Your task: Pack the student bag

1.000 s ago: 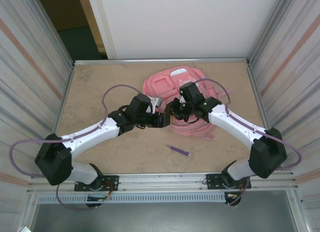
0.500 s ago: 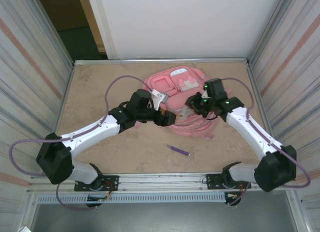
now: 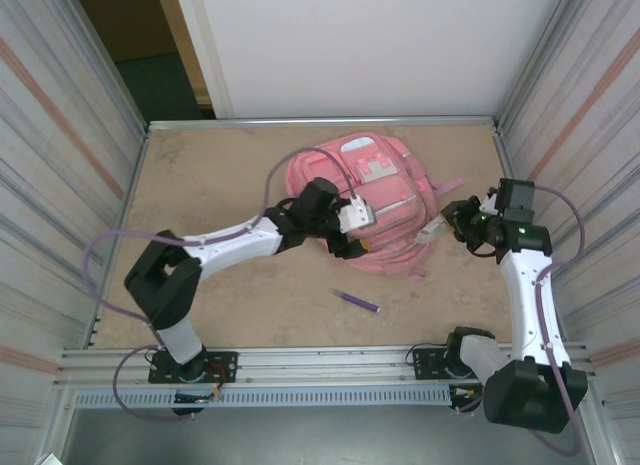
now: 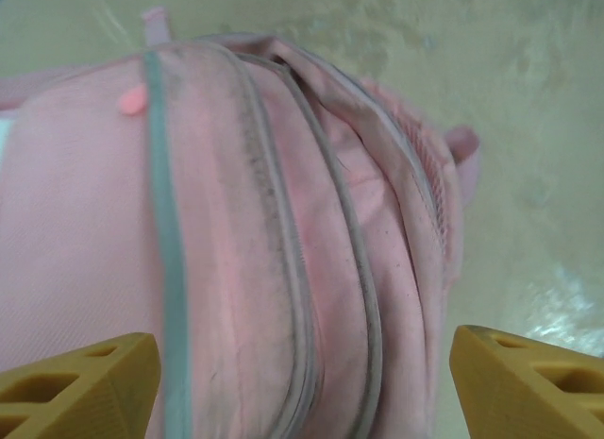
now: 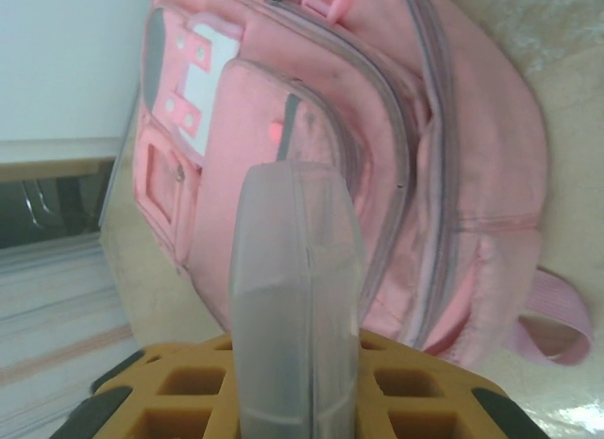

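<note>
Top view, change: the right gripper has swung away from the student bag and now sits off its right side, carrying a translucent grey case. The left gripper has reached further in over the bag's near edge.
Top view, unchanged: the purple pen lies in the same spot on the table, near the bag's front.
Top view, bag: lies flat at the middle far part of the table, pink, pockets up.
Left wrist, bag: grey zip lines curve across the pink fabric, with a strap loop at the right.
Left wrist, grip: the fingers stand wide apart above the bag and hold nothing.
Right wrist, grip: the pads are clamped on the case, which stands upright.
Right wrist, labels: a white-and-pink patch sits on the bag; its marks cannot be read.
</note>
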`<action>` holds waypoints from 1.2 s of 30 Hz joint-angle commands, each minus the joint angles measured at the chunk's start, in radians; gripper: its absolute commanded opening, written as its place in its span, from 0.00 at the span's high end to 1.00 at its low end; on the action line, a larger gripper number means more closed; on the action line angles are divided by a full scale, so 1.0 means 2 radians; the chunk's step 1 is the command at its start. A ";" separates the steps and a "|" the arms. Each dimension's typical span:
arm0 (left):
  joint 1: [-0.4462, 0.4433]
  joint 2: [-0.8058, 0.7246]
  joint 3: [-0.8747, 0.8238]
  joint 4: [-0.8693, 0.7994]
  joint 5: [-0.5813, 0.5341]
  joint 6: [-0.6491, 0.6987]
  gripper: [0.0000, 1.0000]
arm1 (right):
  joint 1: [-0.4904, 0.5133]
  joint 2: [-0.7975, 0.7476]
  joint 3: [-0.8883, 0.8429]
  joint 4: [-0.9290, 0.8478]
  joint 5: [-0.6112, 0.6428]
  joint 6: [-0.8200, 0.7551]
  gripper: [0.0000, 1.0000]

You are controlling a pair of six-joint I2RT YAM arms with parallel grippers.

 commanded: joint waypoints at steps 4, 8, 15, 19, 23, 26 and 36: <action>-0.027 0.073 0.054 0.039 -0.144 0.081 0.38 | -0.010 -0.024 -0.014 -0.029 -0.027 -0.030 0.79; -0.027 0.094 0.084 0.030 -0.194 0.036 1.00 | -0.010 -0.034 -0.021 -0.033 -0.030 -0.032 0.79; -0.026 0.057 0.086 -0.006 -0.075 -0.027 0.97 | -0.010 -0.036 -0.043 -0.028 -0.044 -0.034 0.79; -0.022 0.048 0.106 -0.028 -0.051 -0.059 1.00 | -0.009 -0.027 -0.049 -0.019 -0.050 -0.033 0.79; -0.013 0.047 0.115 -0.019 -0.053 -0.043 0.61 | -0.008 -0.021 -0.045 -0.012 -0.053 -0.030 0.79; -0.012 0.053 0.121 -0.021 -0.064 -0.004 0.56 | -0.008 -0.022 -0.039 -0.014 -0.051 -0.031 0.79; -0.007 0.115 0.145 0.003 -0.117 0.029 0.34 | -0.008 -0.024 -0.043 -0.014 -0.045 -0.032 0.80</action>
